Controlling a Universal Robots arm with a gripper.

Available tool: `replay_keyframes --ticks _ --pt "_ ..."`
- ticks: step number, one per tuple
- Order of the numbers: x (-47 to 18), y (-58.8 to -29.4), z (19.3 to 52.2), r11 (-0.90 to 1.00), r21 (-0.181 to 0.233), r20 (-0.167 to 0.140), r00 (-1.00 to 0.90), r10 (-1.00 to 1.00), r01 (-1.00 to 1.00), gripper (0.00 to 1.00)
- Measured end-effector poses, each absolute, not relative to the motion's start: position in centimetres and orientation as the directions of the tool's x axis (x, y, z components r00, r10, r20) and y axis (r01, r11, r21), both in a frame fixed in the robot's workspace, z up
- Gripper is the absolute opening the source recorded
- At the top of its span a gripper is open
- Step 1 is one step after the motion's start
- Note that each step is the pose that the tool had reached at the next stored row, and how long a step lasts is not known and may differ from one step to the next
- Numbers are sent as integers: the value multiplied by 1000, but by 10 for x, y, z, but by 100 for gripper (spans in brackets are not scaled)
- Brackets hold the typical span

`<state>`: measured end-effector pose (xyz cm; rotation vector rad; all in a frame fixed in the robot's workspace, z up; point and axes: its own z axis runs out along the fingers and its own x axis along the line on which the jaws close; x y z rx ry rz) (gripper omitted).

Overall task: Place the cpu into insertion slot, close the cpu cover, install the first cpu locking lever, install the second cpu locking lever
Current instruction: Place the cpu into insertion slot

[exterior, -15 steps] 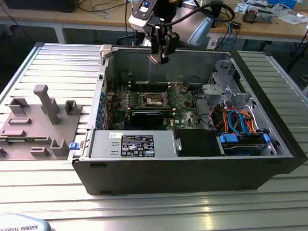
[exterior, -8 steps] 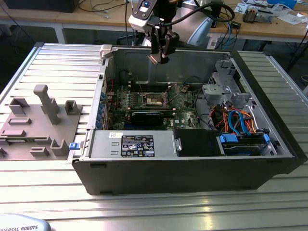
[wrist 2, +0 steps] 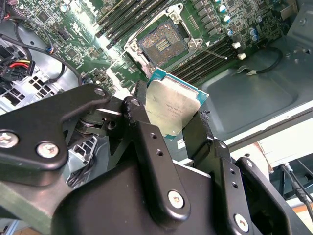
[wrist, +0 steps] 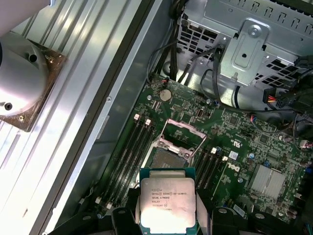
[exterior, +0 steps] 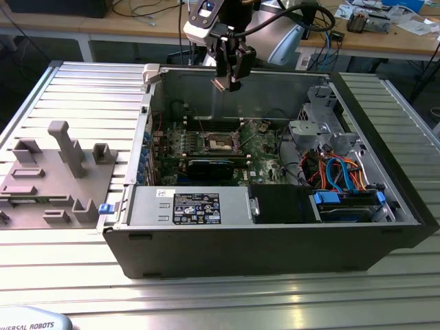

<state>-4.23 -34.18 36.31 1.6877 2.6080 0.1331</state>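
Note:
My gripper (exterior: pixel 227 81) hangs above the back wall of the open computer case (exterior: pixel 275 247), shut on the cpu (exterior: pixel 220 83). In both wrist views the cpu (wrist 2: pixel 173 98) (wrist: pixel 166 196) shows its silvery face and green edge between the black fingers (wrist 2: pixel 142 127). The insertion slot (exterior: pixel 221 142) (wrist 2: pixel 161 43) (wrist: pixel 168 159) is a dark square recess on the green board, below and apart from the chip, with nothing in it. The cpu cover (wrist: pixel 182 133) stands swung up at the slot's far side. A thin locking lever (wrist 2: pixel 215 51) lies beside the slot.
A labelled grey metal box (exterior: pixel 196 206) fills the case's front. At the exterior view's right are a metal drive cage (exterior: pixel 320 124) and orange and blue cables (exterior: pixel 337 172). A grey fixture plate (exterior: pixel 55 172) lies outside the case on the left. Memory slots (wrist: pixel 139 147) flank the socket.

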Motion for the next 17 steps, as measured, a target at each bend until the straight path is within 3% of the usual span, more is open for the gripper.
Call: replay_keyframes --ticks 17 --pt "-42 -342 363 398 89 19 -401 916 913 54"
